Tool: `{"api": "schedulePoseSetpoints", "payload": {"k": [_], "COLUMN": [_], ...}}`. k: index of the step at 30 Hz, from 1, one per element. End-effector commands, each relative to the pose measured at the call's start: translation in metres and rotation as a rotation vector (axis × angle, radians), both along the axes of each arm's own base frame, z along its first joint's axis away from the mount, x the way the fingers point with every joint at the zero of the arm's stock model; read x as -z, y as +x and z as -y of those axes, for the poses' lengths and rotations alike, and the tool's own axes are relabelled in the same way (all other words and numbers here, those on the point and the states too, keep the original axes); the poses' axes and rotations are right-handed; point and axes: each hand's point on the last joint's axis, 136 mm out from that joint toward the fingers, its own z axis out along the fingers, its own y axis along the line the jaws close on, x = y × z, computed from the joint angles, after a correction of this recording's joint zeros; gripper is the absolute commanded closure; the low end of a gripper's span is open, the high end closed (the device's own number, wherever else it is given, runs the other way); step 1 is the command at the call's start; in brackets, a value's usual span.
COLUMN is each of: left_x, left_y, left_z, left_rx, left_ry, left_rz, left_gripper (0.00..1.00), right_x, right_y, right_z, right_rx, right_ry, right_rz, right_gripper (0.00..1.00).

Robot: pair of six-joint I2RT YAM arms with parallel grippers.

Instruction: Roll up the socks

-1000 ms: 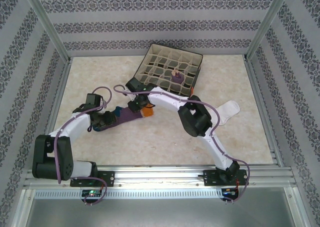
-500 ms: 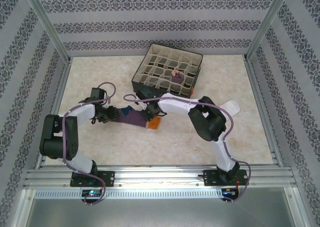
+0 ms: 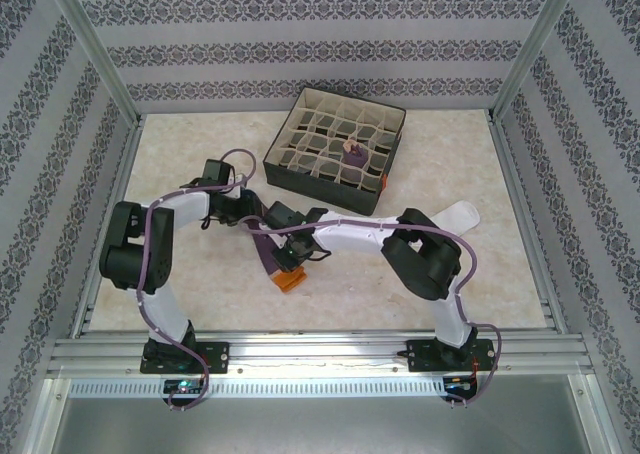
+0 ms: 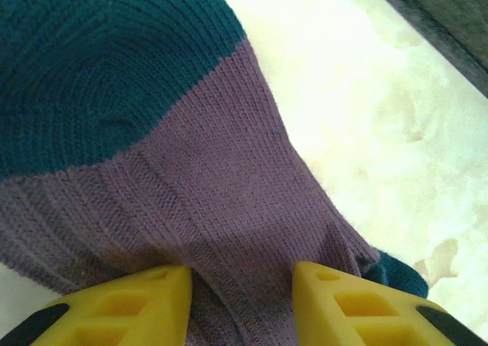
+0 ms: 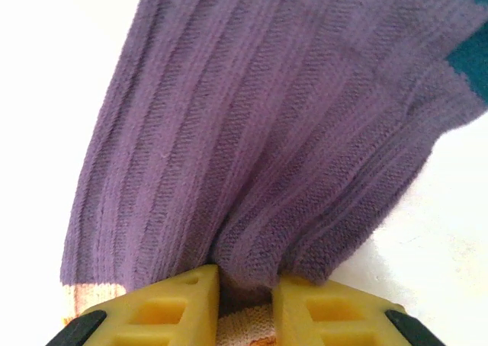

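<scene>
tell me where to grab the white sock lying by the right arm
Grip the white sock by its rounded end, which pokes out right of the right arm, coming down from above on that side. It lies flat on the table and the rest is hidden under the arm.

We see bare marbled tabletop (image 3: 195, 139) left and right of the dark square box with beige grid dividers (image 3: 335, 152); before it, the white left arm (image 3: 180, 209), white right arm (image 3: 355, 232) and a purple knit sock (image 3: 268, 255) bar passage.

top: overhead, near side, tilted down | wrists: very close | shared: purple sock (image 4: 229, 209)
</scene>
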Motion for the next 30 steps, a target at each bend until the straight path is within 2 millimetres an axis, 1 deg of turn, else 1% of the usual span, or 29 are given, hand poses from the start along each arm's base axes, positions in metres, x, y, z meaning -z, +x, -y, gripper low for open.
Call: {"api": "schedulePoseSetpoints", "payload": {"k": [1, 4, 6, 8, 11, 15, 16, 17, 18, 21, 23, 24, 25, 26, 29, 30], "left_x": [-0.009, -0.033, -0.048, -0.060, -0.070, -0.069, -0.072, -0.080, -0.084, -0.099, -0.103, -0.104, -0.103, -0.101, -0.093, -0.091], "left_y": [-0.004, -0.014, -0.023, -0.035, -0.057, -0.102, -0.111, -0.118, -0.127, -0.145, -0.150, -0.150, -0.150, -0.152, -0.158, -0.160], "left_z": [0.010, 0.006, 0.003, 0.005, 0.022, 0.054, 0.059, 0.067, 0.071, 0.083, 0.078, 0.071, 0.064, 0.056, 0.035, 0.032], "left_rx": [0.127, 0.182, 0.201, 0.219, 0.287, 0.450, 0.484, 0.521, 0.550, 0.579, 0.509, 0.438, 0.375, 0.309, 0.137, 0.109], "left_ry": [0.007, 0.049, 0.068, 0.070, 0.064, 0.120, 0.136, 0.150, 0.166, 0.154, 0.137, 0.124, 0.117, 0.108, 0.078, 0.072], "left_rz": [0.037, 0.105, 0.156, 0.208, 0.286, 0.408, 0.429, 0.490, 0.537, 0.665, 0.695, 0.693, 0.682, 0.665, 0.595, 0.573], "left_gripper": [0.57, 0.55, 0.54, 0.54, 0.54, 0.54, 0.54, 0.55, 0.55, 0.55, 0.55, 0.55, 0.54, 0.54, 0.54, 0.54], "right_x": [-0.015, -0.029, -0.037, -0.047, -0.054, -0.058, -0.058, -0.057, -0.058, -0.058, -0.059, -0.059, -0.058, -0.056, -0.051, -0.050], "right_y": [-0.010, -0.003, 0.004, 0.015, 0.026, 0.033, 0.033, 0.032, 0.031, 0.021, 0.007, 0.001, -0.005, -0.016, -0.033, -0.038], "right_z": [0.005, 0.015, 0.025, 0.036, 0.051, 0.069, 0.074, 0.078, 0.083, 0.090, 0.088, 0.088, 0.087, 0.085, 0.078, 0.075], "right_rx": [-0.027, -0.029, -0.009, 0.017, 0.039, 0.050, 0.051, 0.051, 0.045, -0.026, -0.124, -0.172, -0.227, -0.324, -0.483, -0.530], "right_ry": [0.022, 0.058, 0.092, 0.131, 0.155, 0.199, 0.207, 0.208, 0.214, 0.238, 0.269, 0.267, 0.259, 0.234, 0.191, 0.190], "right_rz": [-0.007, 0.032, 0.043, 0.059, 0.088, 0.136, 0.153, 0.164, 0.188, 0.239, 0.274, 0.301, 0.328, 0.375, 0.470, 0.492], "right_gripper": [0.74, 0.74, 0.74, 0.74, 0.74, 0.74, 0.73, 0.72, 0.70, 0.65, 0.59, 0.56, 0.55, 0.53, 0.50, 0.48]}}
